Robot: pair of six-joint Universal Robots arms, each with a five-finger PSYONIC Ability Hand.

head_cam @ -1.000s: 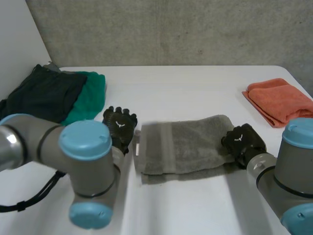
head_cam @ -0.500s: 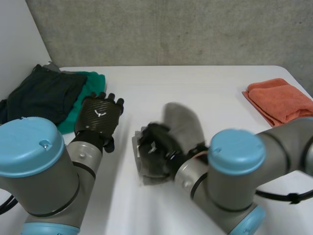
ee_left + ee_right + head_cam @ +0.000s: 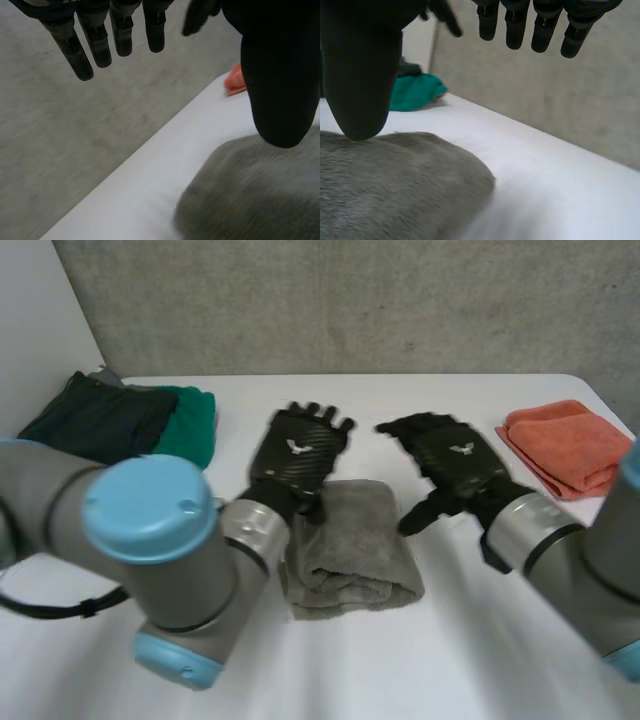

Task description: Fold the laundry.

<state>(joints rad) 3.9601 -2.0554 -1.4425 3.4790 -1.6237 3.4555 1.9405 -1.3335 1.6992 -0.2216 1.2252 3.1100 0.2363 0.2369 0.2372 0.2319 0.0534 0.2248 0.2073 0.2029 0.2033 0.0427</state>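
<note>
A grey towel (image 3: 350, 552) lies folded into a thick, narrow pad in the middle of the white table (image 3: 420, 405). My left hand (image 3: 300, 455) hovers over the towel's far left corner, open with straight fingers (image 3: 95, 47); its thumb (image 3: 280, 75) hangs just above the grey towel (image 3: 255, 195). My right hand (image 3: 455, 465) is beside the towel's right edge, open and holding nothing. Its fingers (image 3: 540, 25) are spread, and its thumb (image 3: 360, 75) points down at the grey towel (image 3: 395, 190).
A folded orange towel (image 3: 570, 445) lies at the table's right edge. A green cloth (image 3: 190, 425) and a dark garment (image 3: 95, 420) are piled at the far left. Bare table runs along the front and behind the grey towel.
My right hand swept the towel's right end over to the left, folding it in half, then let go and drew back to the right. My left hand moved from the towel's left side to its far corner.
</note>
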